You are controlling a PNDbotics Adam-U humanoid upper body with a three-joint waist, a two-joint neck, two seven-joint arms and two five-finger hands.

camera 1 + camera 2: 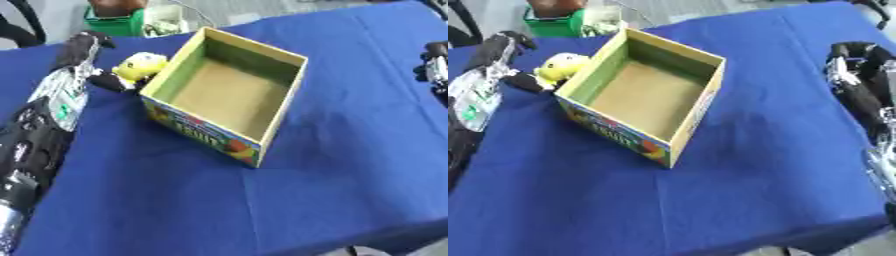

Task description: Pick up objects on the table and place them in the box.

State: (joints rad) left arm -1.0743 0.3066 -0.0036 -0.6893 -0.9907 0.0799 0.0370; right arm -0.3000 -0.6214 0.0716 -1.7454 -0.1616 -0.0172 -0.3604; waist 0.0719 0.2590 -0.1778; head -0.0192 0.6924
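An open cardboard box (pixel 282 107) with a colourful printed front stands in the middle of the blue table; only its bare brown floor shows inside. A small yellow toy (pixel 140 65) sits just outside the box's left wall, close to its near corner. My left hand (pixel 80 47) reaches in from the left, and its dark fingers (pixel 109 81) curl round the toy's near side. At the right edge my right hand (pixel 857 67) rests away from the box, fingers relaxed and roughly level, holding nothing.
The blue cloth (pixel 175 200) covers the whole table, with its front edge at the lower right. A green container (pixel 118 22) and other clutter stand beyond the far edge at the upper left.
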